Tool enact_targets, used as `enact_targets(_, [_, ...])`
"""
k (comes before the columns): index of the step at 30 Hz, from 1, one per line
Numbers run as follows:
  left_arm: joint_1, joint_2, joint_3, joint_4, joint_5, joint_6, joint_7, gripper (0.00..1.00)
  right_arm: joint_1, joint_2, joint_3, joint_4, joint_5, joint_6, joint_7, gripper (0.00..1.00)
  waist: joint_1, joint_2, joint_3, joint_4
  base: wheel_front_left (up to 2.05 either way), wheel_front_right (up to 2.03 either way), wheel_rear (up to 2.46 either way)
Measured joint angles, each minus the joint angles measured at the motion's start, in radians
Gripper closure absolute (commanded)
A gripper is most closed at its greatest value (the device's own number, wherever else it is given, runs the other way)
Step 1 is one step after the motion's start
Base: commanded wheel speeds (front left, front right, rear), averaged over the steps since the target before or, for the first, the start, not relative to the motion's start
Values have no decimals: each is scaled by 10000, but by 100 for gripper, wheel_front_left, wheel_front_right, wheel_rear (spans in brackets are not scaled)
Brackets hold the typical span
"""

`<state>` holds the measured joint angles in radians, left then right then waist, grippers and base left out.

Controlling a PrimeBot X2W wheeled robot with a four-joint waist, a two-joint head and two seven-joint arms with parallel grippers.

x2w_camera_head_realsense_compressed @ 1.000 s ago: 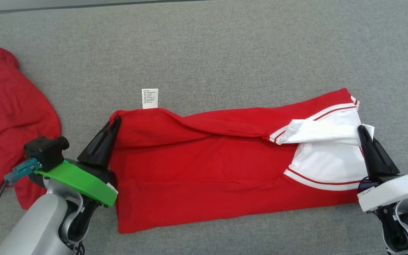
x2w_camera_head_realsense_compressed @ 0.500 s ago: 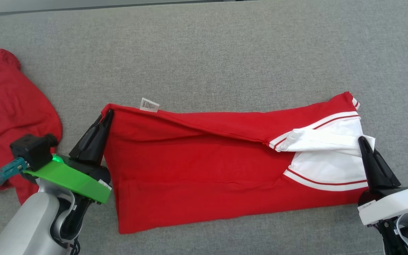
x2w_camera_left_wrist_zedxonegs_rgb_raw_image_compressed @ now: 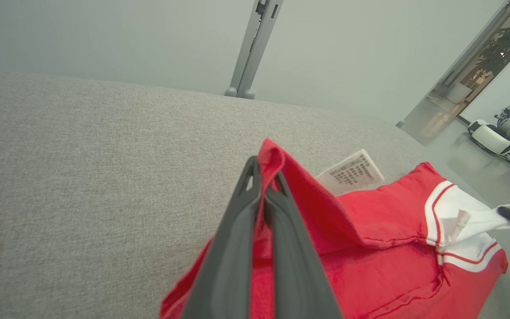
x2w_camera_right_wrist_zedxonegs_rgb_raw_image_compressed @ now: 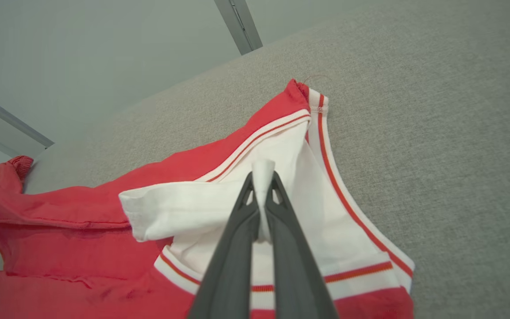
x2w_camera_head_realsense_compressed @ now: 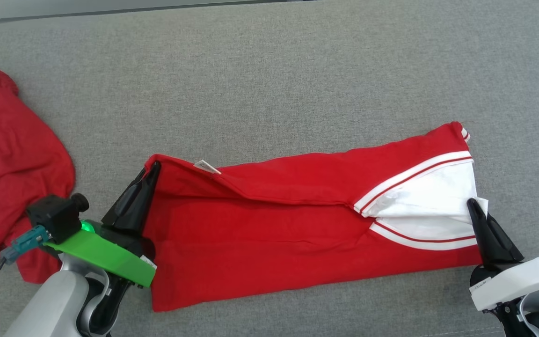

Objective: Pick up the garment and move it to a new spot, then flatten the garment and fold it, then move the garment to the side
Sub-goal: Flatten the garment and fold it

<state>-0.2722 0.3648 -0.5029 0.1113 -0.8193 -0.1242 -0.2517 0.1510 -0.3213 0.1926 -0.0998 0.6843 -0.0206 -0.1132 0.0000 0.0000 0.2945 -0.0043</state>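
Note:
The garment (x2w_camera_head_realsense_compressed: 274, 234) is a red shirt with a white, red-striped end, lying lengthwise across the grey surface (x2w_camera_head_realsense_compressed: 269, 84). Its far long edge is folded over towards me. My left gripper (x2w_camera_head_realsense_compressed: 153, 168) is shut on the red corner at the garment's left end (x2w_camera_left_wrist_zedxonegs_rgb_raw_image_compressed: 277, 159), where a white care label (x2w_camera_left_wrist_zedxonegs_rgb_raw_image_compressed: 351, 172) hangs out. My right gripper (x2w_camera_head_realsense_compressed: 471, 204) is shut on a white fold at the right end (x2w_camera_right_wrist_zedxonegs_rgb_raw_image_compressed: 263, 170). Both held corners are lifted off the lower layer.
A second red garment (x2w_camera_head_realsense_compressed: 12, 168) lies crumpled at the left edge of the grey surface, close to my left arm. A grey post (x2w_camera_left_wrist_zedxonegs_rgb_raw_image_compressed: 255, 48) rises beyond the far edge of the surface.
Both grippers have pulled the garment's far edge towards me, so the fold is deeper and the label has tipped over. The head view has shifted a little.

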Motion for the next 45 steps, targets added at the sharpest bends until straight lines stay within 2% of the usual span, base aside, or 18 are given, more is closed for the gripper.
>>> enact_targets(9, [236, -251, 6, -240, 401, 0, 0, 100, -349, -144, 157, 658, -219, 6, 173, 100, 0, 0, 24, 103, 0, 0, 0])
enact_targets(10, [286, -278, -25, -255, 435, 0, 0, 100, -377, -196, 171, 727, -288, 4, 174, 77, 0, 0, 21, 128, 0, 0, 0])
enact_targets(12, [326, -272, -198, -322, 694, 0, 0, 100, -401, -301, 201, 828, -378, 6, 188, 23, 0, 0, 26, 191, 0, 0, 0])
enact_targets(14, [352, -293, -190, -393, 913, 0, 0, 96, -402, -307, 199, 901, -424, 2, 186, 9, 0, 0, 35, 258, 0, 0, 0])
enact_targets(15, [352, -293, -190, -393, 913, 0, 0, 82, -402, -307, 199, 901, -424, 2, 186, 1, 0, 0, 35, 258, 0, 0, 0])
enact_targets(16, [372, -290, -165, -433, 1032, 0, 0, 67, -407, -307, 198, 926, -437, 0, 184, 0, 0, 0, 40, 292, 0, 0, 0])
enact_targets(20, [562, -282, -17, -504, 1317, 0, 0, 42, -477, -301, 224, 980, -441, 2, 184, 0, 0, 0, 49, 383, 0, 0, 0])
enact_targets(25, [911, -293, 40, -483, 1588, 0, 0, 0, -489, -389, 161, 991, -602, -2, 180, 0, 0, 0, 24, 422, 0, 0, 0])
enact_targets(32, [1391, -127, -219, 215, 2330, -2, 0, 0, -779, -568, -2, 878, -621, -4, 159, 0, 0, 0, -27, 400, 0, 0, 0])
enact_targets(37, [1765, 23, 330, 913, 2874, -2, 0, 0, -914, -619, -42, 867, -685, -2, 161, 0, 0, 0, -72, 399, 0, 0, 0])
enact_targets(41, [1789, -224, 681, 949, 2980, 21, 0, 0, -915, -639, -270, 1104, -587, -178, 192, 0, 0, 0, -103, 497, 0, 0, 0])
enact_targets(45, [1817, -677, 1870, 485, 2995, 495, 0, 0, -1079, -566, -293, 1561, -341, -251, 500, 0, 0, 0, -129, 556, 0, 0, 0])
